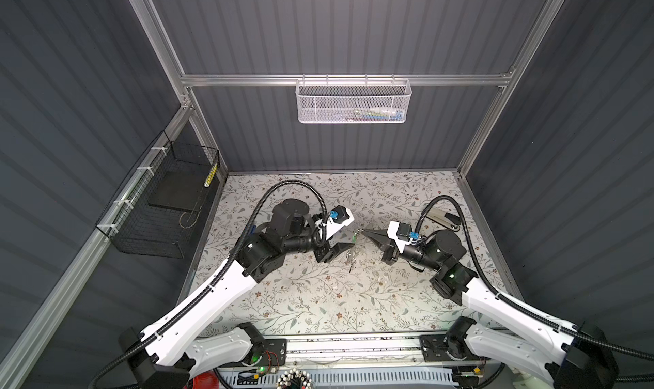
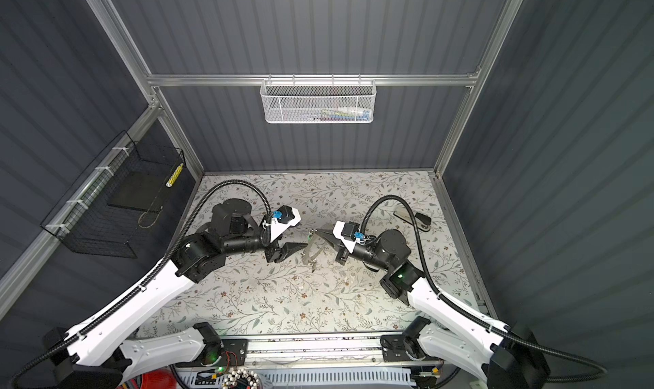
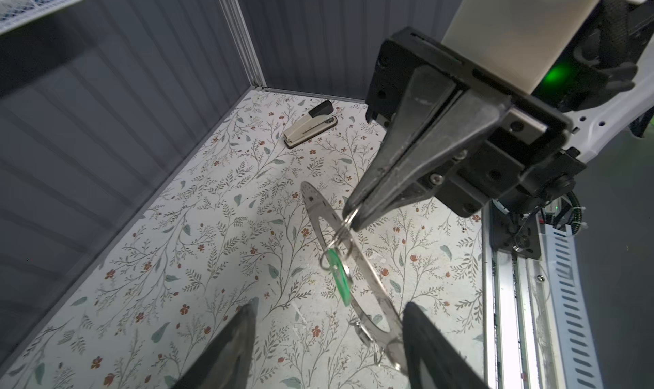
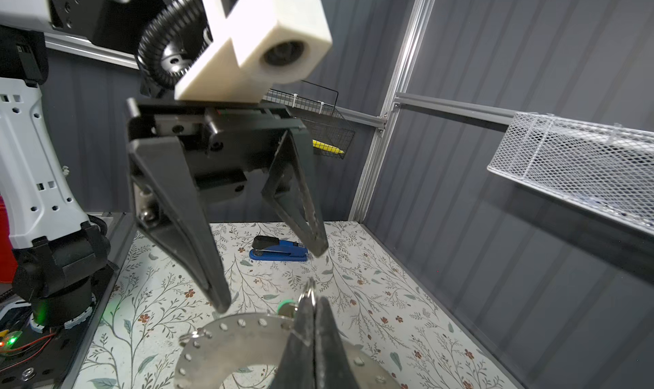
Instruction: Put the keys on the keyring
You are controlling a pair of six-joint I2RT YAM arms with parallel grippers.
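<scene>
My right hand (image 3: 351,221) is closed tight on a small wire ring (image 3: 348,216) at the rim of the keyring (image 3: 320,210). The keyring hangs tilted over the middle of the table (image 1: 300,298), between my two hands. The green tag (image 3: 340,278) hangs from further wire rings against the keyring's face. My left hand (image 3: 331,302) stands wide open, gripping nothing, just beside the keyring's lower end; whether its finger (image 3: 424,334) touches the metal, I cannot tell. Obstructions: in the right wrist view my closed right fingers cover part of the keyring, and in both top views my left arm screens the table behind it. A beige stapler (image 3: 309,129) lies well apart near the far right corner, and a blue stapler (image 4: 279,251) lies beyond the left hand. View differences: the right wrist view alone shows the keyring's face with its rim holes, and the blue stapler clearly. The left wrist view shows the keyring nearly edge-on and the green tag at full length. In both top views the keyring is only a small grey glint.
</scene>
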